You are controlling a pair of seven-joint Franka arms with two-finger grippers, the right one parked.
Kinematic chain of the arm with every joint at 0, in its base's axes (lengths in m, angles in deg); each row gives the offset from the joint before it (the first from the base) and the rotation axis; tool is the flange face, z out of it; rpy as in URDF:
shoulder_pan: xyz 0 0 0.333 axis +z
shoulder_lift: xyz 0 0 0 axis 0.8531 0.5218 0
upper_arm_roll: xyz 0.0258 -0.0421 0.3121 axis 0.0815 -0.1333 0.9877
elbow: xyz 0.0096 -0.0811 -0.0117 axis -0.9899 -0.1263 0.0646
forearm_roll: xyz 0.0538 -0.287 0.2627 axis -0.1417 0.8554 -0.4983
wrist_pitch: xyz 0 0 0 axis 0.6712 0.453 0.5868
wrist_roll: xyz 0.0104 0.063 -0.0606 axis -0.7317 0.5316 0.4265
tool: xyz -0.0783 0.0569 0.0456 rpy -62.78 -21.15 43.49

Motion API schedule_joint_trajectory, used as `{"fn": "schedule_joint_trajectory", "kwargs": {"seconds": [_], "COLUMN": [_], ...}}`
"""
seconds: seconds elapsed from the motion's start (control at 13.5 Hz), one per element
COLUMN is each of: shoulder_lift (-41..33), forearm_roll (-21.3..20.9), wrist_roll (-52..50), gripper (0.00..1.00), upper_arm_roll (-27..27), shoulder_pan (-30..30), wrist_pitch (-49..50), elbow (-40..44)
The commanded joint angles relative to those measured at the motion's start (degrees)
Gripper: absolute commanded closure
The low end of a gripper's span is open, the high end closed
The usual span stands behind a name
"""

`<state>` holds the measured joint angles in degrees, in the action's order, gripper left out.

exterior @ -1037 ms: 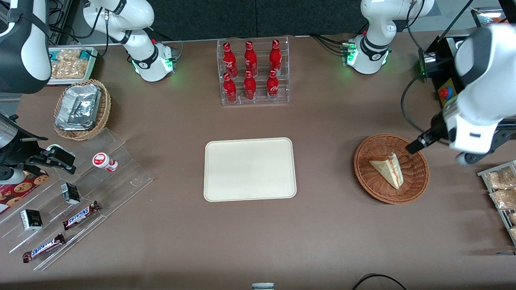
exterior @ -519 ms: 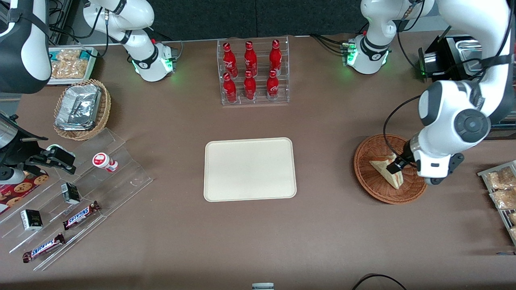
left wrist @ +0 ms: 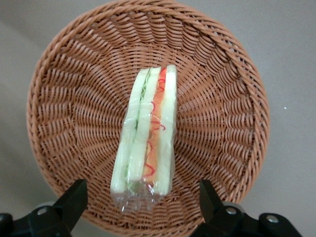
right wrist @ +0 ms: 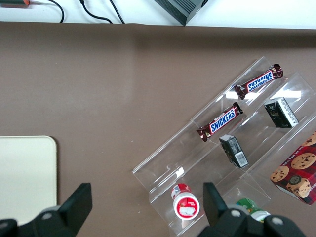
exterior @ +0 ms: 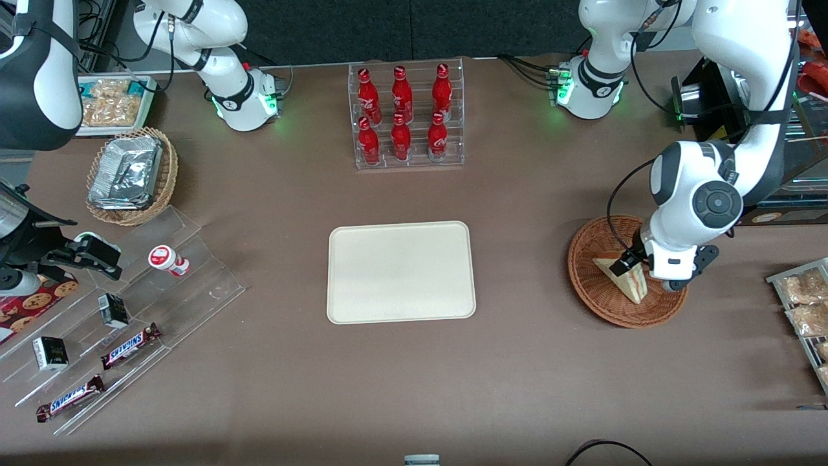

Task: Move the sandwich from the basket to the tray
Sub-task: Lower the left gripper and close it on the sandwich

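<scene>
Directly beneath the gripper (left wrist: 140, 207) lies the sandwich (left wrist: 146, 143), resting in the basket (left wrist: 59, 98) with its layered cut edge facing up: pale bread slices with red, green and yellow filling under clear wrap. The gripper's two dark fingers (left wrist: 71, 202) are spread wide, one on each side of the wedge's broad end, and neither touches the wrap. Seen from the front, the gripper (exterior: 626, 264) hangs over the middle of the basket (exterior: 592, 288), just above the sandwich (exterior: 631, 279), whose point aims toward the front camera and whose wide part is partly covered by the dark fingers. The round reddish-brown wicker bowl sits on the brown desk (exterior: 517, 375) toward the working arm's end. Well apart from the gripper, toward the parked arm's end and at about the same depth, the cream tray (exterior: 401, 272) lies flat on the desk. Farther from the front camera than the tray stands a clear rack of red bottles (exterior: 404, 116).
</scene>
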<state>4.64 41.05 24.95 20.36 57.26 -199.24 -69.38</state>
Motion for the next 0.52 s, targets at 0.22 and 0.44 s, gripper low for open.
{"fn": "schedule_joint_trajectory", "kwargs": {"seconds": [0.22, 0.44], "shoulder_lift": [3.16, 5.26], "forearm_roll": [-1.12, -1.12], "wrist_roll": [-1.19, -1.10], "gripper": [0.00, 0.00], "upper_arm_roll": [0.56, 1.00], "shoulder_pan": [0.24, 0.24], "wrist_pitch": [-4.91, -7.62], "elbow": [-1.47, -1.55]}}
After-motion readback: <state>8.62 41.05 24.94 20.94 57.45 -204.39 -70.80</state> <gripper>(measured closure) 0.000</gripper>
